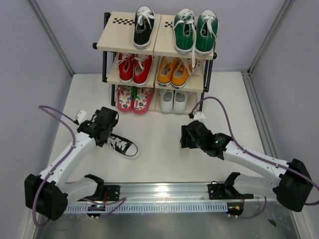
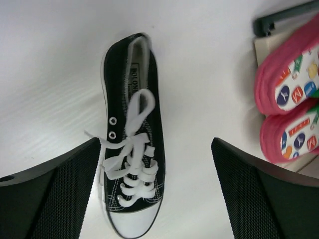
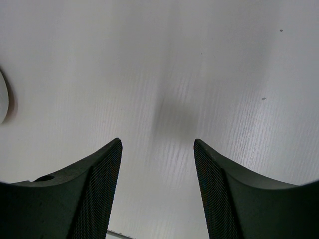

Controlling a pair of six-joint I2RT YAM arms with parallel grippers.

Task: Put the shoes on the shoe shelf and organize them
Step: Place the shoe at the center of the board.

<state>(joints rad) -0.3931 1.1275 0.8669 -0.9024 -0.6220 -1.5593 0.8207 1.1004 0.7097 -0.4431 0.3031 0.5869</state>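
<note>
A: What is left to do?
B: On the shoe shelf point(image 1: 112, 42) are the green sneakers point(image 1: 195, 32), flip-flops point(image 1: 134, 98), white shoes point(image 1: 173, 100) and one black sneaker point(image 1: 143, 27). The other black sneaker point(image 2: 132, 149) lies on the desk point(image 1: 164, 149) in front of the shelf.
A: And the hands?
B: The left hand point(image 1: 105, 133) is wide above it, and the right hand point(image 3: 157, 142) is partly open. Both are empty. Only the top view shows the shelf's upper tiers.

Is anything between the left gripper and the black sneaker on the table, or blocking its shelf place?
Nothing visible. The open left gripper sits right above the black sneaker, and the top board beside its partner is free.
</note>
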